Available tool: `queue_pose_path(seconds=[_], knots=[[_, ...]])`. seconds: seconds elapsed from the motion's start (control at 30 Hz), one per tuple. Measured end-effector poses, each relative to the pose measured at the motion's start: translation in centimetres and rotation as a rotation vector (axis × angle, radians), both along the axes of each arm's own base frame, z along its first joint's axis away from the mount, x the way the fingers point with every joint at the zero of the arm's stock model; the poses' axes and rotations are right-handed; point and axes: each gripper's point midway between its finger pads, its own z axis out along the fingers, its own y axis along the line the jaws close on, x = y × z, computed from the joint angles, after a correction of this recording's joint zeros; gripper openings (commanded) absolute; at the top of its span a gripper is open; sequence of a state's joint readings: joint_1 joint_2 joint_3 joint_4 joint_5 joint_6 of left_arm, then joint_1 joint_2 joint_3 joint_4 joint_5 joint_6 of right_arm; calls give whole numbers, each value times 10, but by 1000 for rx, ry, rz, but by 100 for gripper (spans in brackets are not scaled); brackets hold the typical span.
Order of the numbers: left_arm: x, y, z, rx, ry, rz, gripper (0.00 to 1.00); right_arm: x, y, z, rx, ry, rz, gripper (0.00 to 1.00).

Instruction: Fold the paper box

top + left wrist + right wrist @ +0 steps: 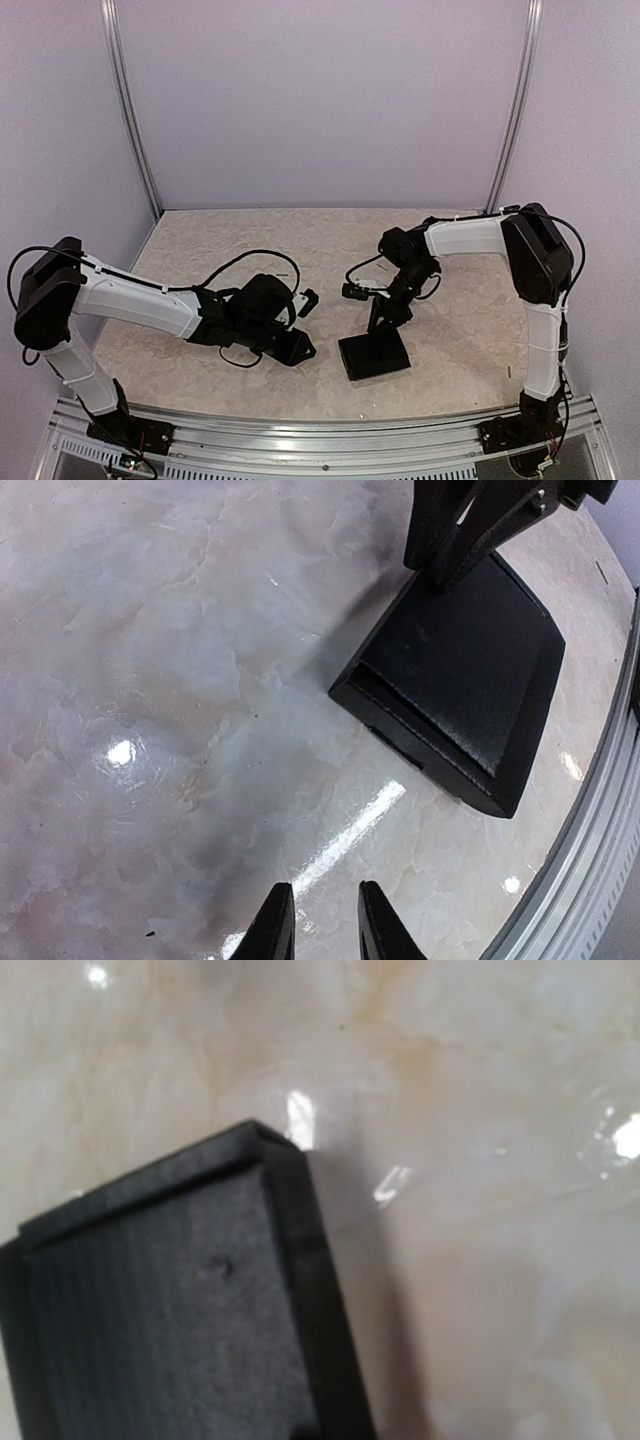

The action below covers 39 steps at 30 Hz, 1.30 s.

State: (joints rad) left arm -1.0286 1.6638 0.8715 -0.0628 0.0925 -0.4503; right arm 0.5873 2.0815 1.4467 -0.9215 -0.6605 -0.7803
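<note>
Near the table's (200, 240) front edge, the paper box (375, 356) is tilted, its far edge raised, folded into a slim closed shape. The right gripper (386, 316) touches its far edge, and its jaws are nearly closed. The left gripper (325, 900), well apart, is slightly parted and holds nothing.

This was a robotics lab test cell. Plain lavender wall panels (320, 100) enclosed a beige marble-patterned tabletop (200, 240) on three sides, joined by aluminium corner posts (130, 110). Two white-and-black robot arms, left (140, 295) and right (470, 237), were bolted to an aluminium rail (300, 430) along the near edge.
</note>
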Motion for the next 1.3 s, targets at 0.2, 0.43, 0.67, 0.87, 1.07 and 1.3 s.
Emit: queue_pose_path(seconds=[0.2,0.43,0.67,0.87,1.07,1.3], knots=[[-2,0,-4,12,2,-10,23,3,-5,-1,20,106,-91,9],[-6,-2,-5,19,-3,-18,23,15,-14,-3,-1,223,-270,4],[-11,-8,-6,22,-8,-31,23,54,-48,-21,-2,329,-486,4],[-3,-24,-6,15,-11,-31,24,63,-60,-20,14,341,-533,5],[25,-62,-8,20,-17,-21,24,54,-63,-19,37,315,-538,10],[60,-61,0,56,-22,53,24,-1,-59,-14,43,329,-468,29]])
